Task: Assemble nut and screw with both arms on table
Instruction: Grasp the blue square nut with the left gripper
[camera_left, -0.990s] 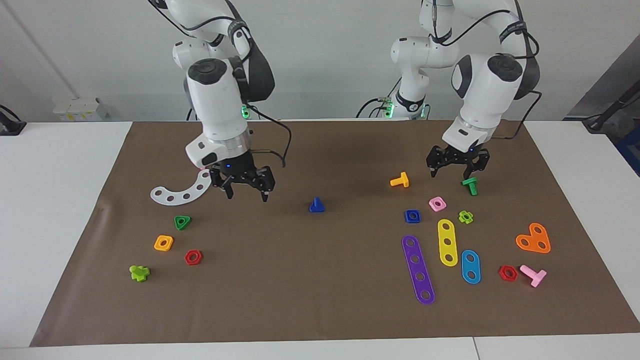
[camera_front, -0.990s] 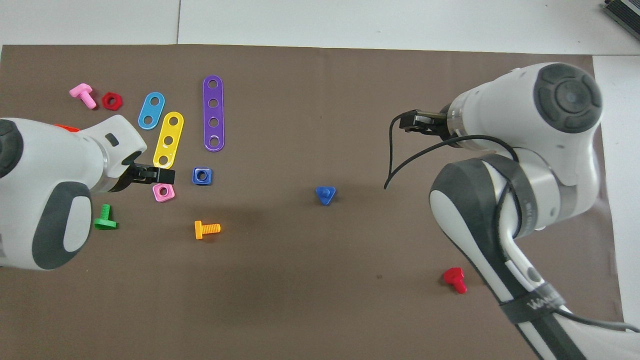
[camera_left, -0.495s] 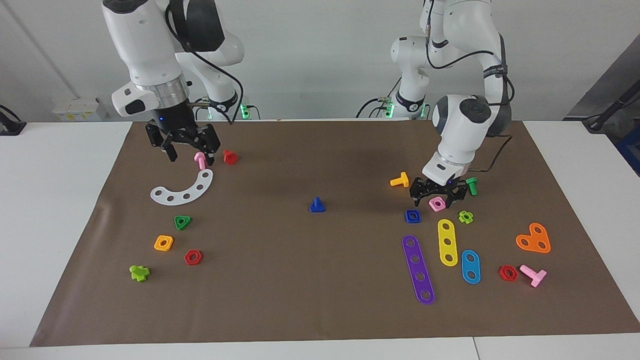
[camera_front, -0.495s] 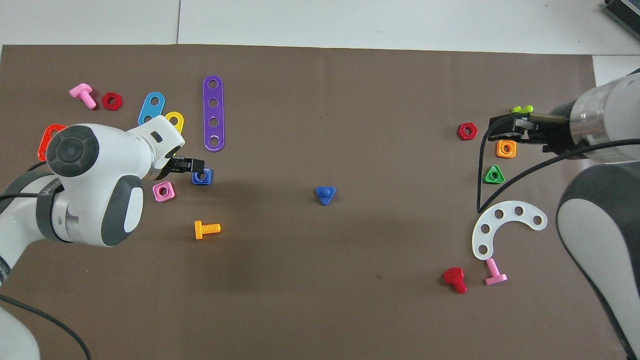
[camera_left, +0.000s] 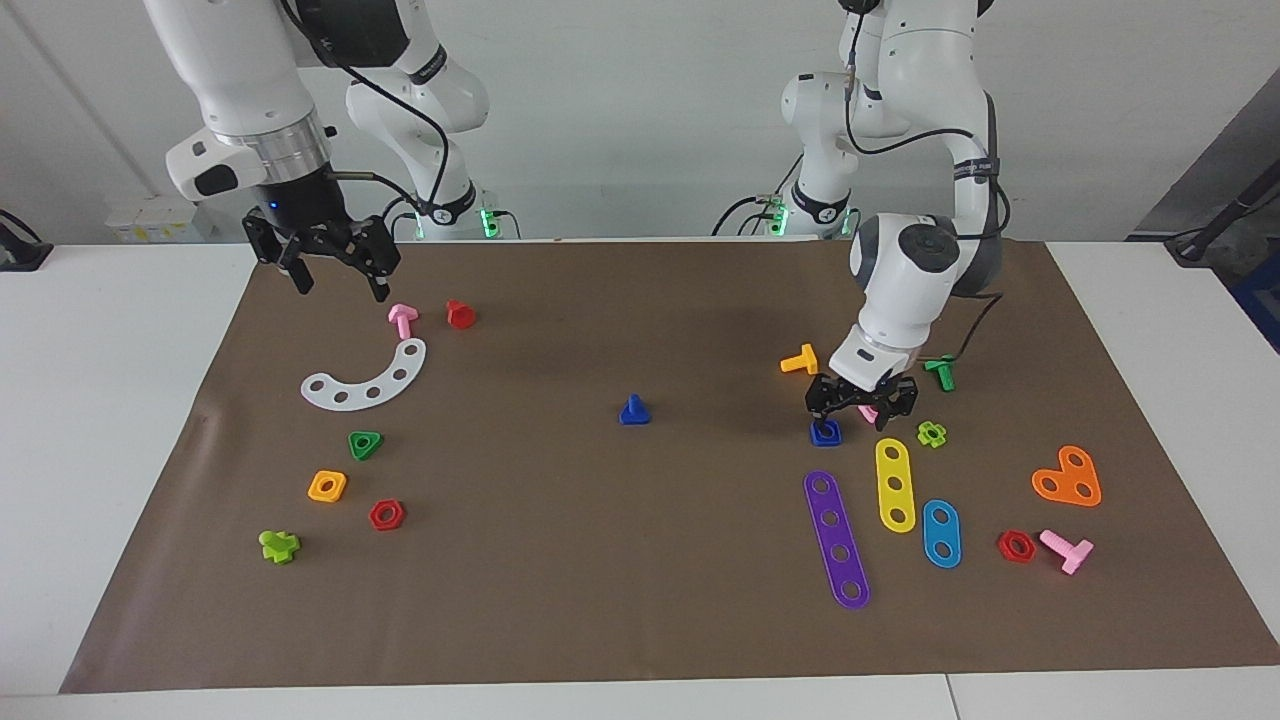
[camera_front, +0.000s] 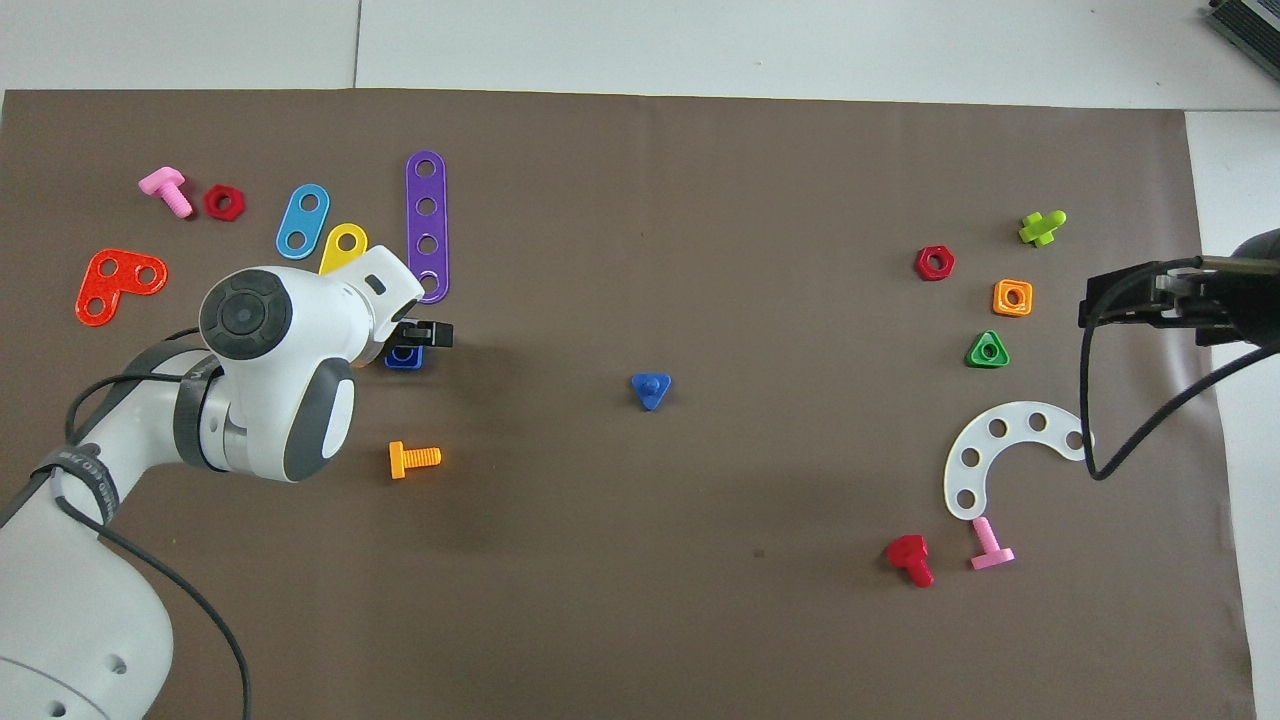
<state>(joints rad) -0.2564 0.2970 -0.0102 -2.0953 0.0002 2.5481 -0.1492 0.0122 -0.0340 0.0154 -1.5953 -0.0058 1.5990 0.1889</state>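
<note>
My left end effector (camera_left: 862, 408), fingers apart, straddles the nut (camera_left: 825, 432) on the bench (camera_left: 640, 560). Step: nut pickup. Next: clamp, lift. Right end effector (camera_left: 335, 265) waits open; screw (camera_left: 633, 410) lies mid-mat.

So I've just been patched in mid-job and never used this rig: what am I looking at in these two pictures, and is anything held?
Two white robot arms work at a table covered by a brown mat. One picture faces the robots from across the table; the other looks down from above their end. Small coloured toy parts lie scattered on the mat. The left gripper is low over the dark-blue square nut, fingers spread, with nothing lifted. The dark-blue screw stands alone mid-mat. The right gripper is open and raised over the mat's edge near an orange nut and a green nut. Neither gripper holds anything.
</note>
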